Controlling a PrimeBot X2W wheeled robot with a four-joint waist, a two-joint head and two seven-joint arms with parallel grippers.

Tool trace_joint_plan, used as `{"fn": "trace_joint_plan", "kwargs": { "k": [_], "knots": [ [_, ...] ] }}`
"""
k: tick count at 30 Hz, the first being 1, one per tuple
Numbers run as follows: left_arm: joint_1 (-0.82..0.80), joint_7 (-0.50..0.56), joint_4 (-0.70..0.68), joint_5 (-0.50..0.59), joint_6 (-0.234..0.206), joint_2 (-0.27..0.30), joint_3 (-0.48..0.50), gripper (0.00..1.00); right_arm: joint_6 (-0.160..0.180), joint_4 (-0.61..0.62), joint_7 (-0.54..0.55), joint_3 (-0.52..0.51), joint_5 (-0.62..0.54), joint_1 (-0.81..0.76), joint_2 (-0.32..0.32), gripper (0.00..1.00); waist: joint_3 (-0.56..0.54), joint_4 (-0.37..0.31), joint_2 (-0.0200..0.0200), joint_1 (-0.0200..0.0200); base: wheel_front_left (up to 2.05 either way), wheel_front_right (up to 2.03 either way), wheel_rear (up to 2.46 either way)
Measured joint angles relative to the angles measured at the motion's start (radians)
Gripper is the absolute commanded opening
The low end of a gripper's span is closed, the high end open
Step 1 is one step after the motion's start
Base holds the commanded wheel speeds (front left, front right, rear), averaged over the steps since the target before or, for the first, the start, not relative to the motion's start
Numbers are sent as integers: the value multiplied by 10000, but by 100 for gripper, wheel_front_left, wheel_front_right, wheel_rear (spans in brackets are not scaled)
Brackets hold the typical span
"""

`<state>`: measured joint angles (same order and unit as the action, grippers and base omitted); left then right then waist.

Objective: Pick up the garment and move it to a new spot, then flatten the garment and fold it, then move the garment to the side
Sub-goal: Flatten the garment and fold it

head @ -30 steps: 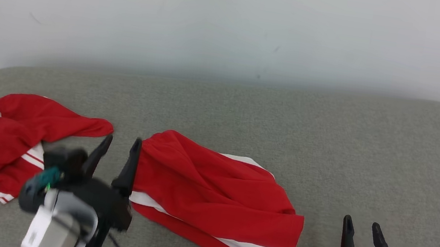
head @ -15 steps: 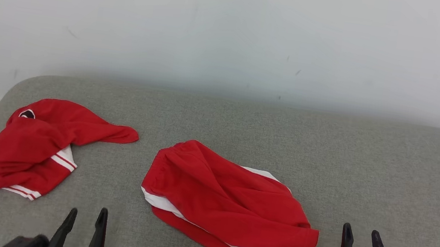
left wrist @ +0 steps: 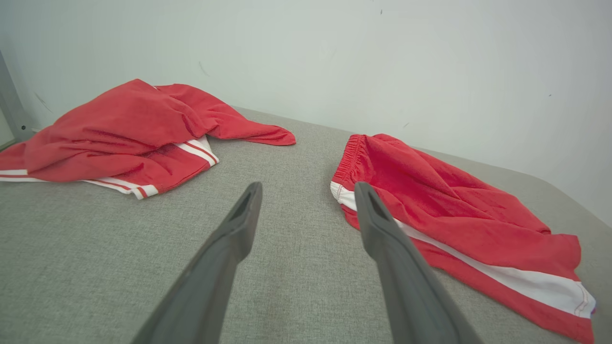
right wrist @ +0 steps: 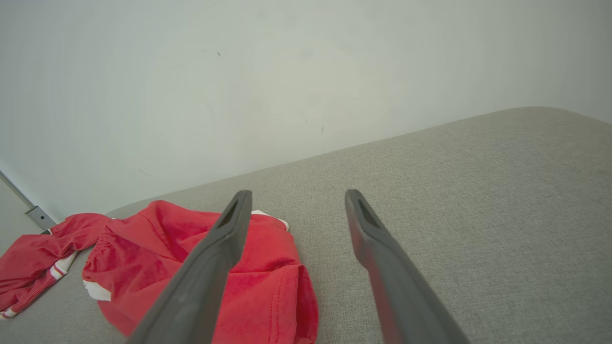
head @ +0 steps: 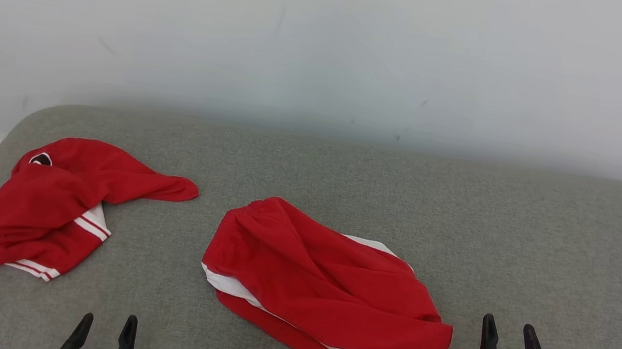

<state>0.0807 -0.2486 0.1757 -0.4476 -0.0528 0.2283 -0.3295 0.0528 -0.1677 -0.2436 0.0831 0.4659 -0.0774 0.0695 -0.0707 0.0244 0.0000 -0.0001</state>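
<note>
Grey fabric-covered table (head: 347, 173) stands against a plain white wall (head: 330, 37), which carries a few small dark marks.

At the far left of the table lies a crumpled red garment (head: 32, 208). It has white stripes at its hem, is bunched in folds, and one end trails toward the right.

At the near edge, left of centre, is the left gripper (head: 109, 318). Its fingers are parted and hold nothing. It points at the strip of table between the two cloths and is apart from both.

At the centre lie red shorts (head: 326, 280). The elastic waistband is at the left and a white side stripe runs along the near edge. The cloth is wrinkled and not flat.

At the near right is the right gripper (head: 507, 322), its fingers likewise spread and empty. It is just right of the shorts' near right corner and apart from it.
</note>
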Motion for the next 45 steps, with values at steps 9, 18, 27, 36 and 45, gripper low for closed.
{"fn": "trace_joint_plan", "kwargs": {
  "k": [9, 18, 27, 36, 45],
  "knots": [
    [4, 102, -389, 102, -92, 123, -2, 100, 2, -4, 2, 8, 2, 1, 0, 100, 54, -74, 0, 0, 0, 0, 0],
    [12, 290, -612, 128, -176, 138, -35, 100, 2, 17, 2, 12, 2, 4, 0, 100, 105, -115, 0, 0, 0, 0, 0],
    [-448, 1398, -430, 435, 198, 698, -430, 100, -13, -295, 1478, 755, 79, -158, 19, 100, 184, -157, 0, 0, 0, 0, 0],
    [-3266, 3292, 1177, 464, 1392, 725, -1375, 100, 90, -552, 3371, 1538, -109, -99, 94, 100, 577, -159, 1, 1, 0, 0, 0],
    [-4927, 4374, 2922, 433, 1685, 568, -1829, 100, 222, -552, 4533, 2031, -508, 713, 82, 100, 1184, -361, 0, 1, 0, 0, 0]
  ]
}}
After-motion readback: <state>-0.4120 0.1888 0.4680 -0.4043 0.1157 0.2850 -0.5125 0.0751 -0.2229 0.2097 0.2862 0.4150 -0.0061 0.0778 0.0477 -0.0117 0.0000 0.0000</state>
